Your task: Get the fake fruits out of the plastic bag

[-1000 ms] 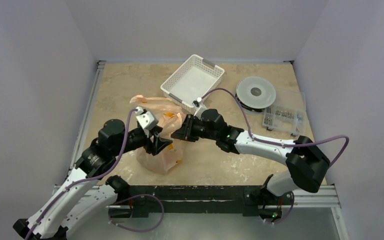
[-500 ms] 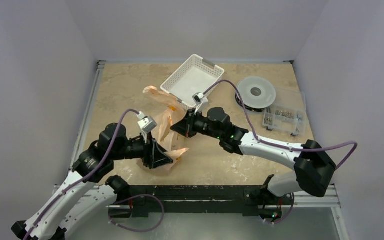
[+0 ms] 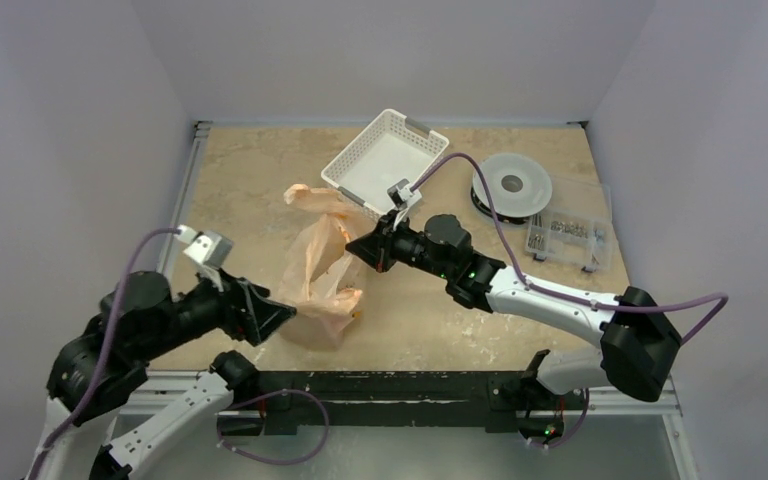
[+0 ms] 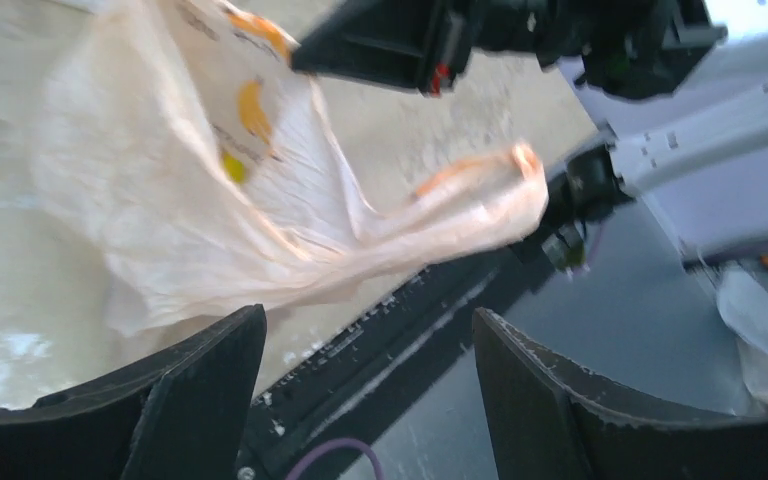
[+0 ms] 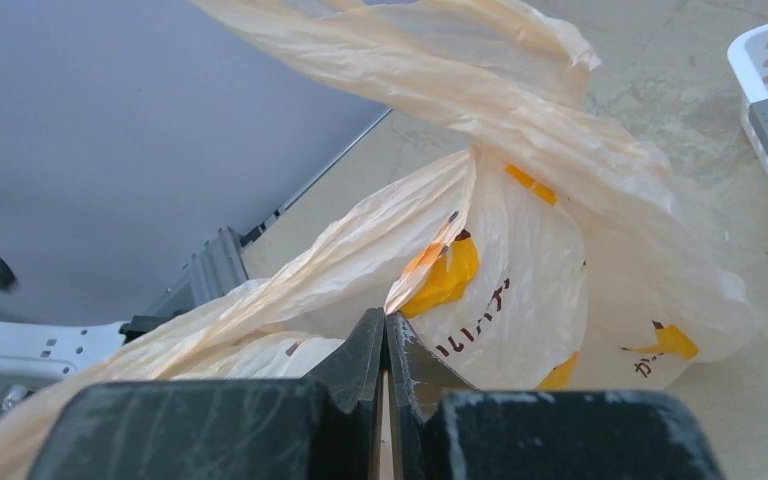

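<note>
Right arm (image 3: 540, 293): white links, black joints, green light.
Left hand (image 4: 365, 320): black, scuffed fingers.
Cables (image 3: 457, 157): purple.

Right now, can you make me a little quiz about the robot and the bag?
1. True or false: the left gripper is shut on the bag.
2. Which one pinches the bag? A. left gripper B. right gripper C. neither
3. Fill in: the basket behind the bag is coloured ___.

Key: 1 false, it is open and off the bag. 2 B. 3 white.
</note>
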